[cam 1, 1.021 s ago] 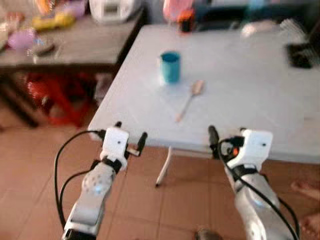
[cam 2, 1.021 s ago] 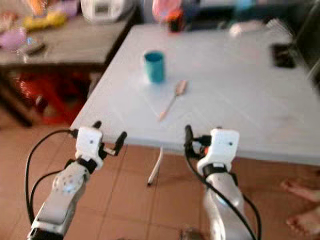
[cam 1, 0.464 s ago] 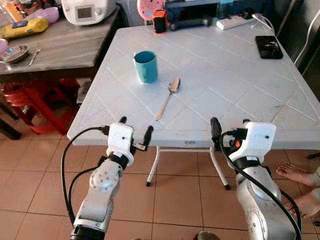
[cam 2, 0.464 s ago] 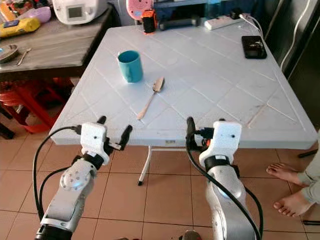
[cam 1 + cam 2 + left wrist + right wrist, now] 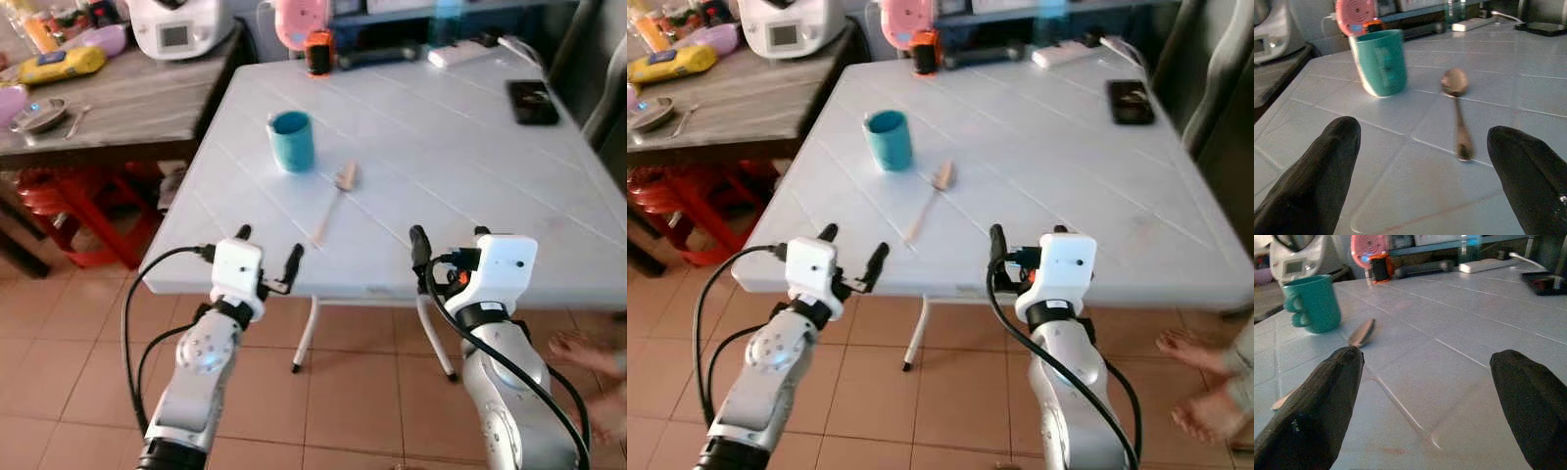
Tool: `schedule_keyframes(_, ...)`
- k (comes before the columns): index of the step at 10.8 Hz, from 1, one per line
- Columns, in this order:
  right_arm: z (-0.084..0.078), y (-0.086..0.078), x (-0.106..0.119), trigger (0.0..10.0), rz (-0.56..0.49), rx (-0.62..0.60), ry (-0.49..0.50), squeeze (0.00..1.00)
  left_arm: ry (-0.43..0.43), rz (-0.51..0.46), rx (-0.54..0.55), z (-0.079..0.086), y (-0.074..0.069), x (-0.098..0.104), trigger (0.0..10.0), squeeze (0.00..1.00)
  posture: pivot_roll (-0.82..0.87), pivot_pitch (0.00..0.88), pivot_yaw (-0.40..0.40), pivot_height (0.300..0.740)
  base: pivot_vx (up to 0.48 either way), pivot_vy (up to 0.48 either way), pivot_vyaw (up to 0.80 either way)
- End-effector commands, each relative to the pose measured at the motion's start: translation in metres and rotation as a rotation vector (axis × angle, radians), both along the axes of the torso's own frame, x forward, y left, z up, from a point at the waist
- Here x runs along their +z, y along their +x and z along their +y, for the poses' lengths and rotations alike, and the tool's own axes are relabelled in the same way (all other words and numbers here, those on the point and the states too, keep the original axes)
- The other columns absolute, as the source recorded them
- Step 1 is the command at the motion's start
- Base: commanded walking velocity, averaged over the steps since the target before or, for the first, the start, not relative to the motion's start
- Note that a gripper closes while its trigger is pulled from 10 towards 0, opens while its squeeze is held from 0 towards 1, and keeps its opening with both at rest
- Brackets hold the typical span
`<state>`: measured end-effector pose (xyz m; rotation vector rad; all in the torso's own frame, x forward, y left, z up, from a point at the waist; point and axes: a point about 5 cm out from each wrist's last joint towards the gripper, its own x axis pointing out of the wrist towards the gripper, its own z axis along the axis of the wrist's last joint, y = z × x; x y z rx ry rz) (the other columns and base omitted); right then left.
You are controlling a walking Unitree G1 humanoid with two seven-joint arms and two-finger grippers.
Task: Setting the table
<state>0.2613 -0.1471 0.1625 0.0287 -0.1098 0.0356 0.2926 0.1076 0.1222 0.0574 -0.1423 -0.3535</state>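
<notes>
One smooth teal mug (image 5: 292, 140) beside a slim metal spoon (image 5: 335, 196) on ribbed white table (image 5: 470, 166).

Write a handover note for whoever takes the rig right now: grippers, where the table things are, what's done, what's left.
Left gripper: open, holding nothing, at the white table's near edge.
Right gripper: open, holding nothing, at the same edge.
Teal mug: upright on the table, left of centre.
Spoon: flat just right of the mug, handle toward the robot, apart from the mug.
Done: mug and spoon are on the table.
Left: probably further items; neither gripper has anything in hand.
</notes>
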Motion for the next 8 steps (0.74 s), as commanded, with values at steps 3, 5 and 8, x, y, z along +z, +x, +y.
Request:
schedule_keyframes(3, 0.0071, 0.0008, -0.0012, 10.0, 0.003, 0.023, 0.011, 0.00, 0.017, 0.008, 0.004, 0.0073, -0.0012, -0.0037, 10.0, 0.00, -0.17, 0.122, 0.157, 0.740, 0.423, 0.000, 0.15)
schedule_keyframes(5, 0.0069, 0.0006, -0.0024, 10.0, 0.007, 0.018, 0.010, 0.00, 0.009, 0.022, 0.006, 0.0064, -0.0015, -0.0051, 10.0, 0.00, -0.17, 0.123, 0.158, 0.740, 0.000, 0.000, 0.00)
schedule_keyframes(8, 0.0092, -0.0023, -0.0062, 10.0, 0.023, 0.020, 0.031, 0.00, 0.048, 0.033, -0.019, 0.0147, -0.0077, -0.0120, 10.0, 0.00, -0.17, 0.134, 0.161, 0.740, 0.000, 0.000, 0.00)
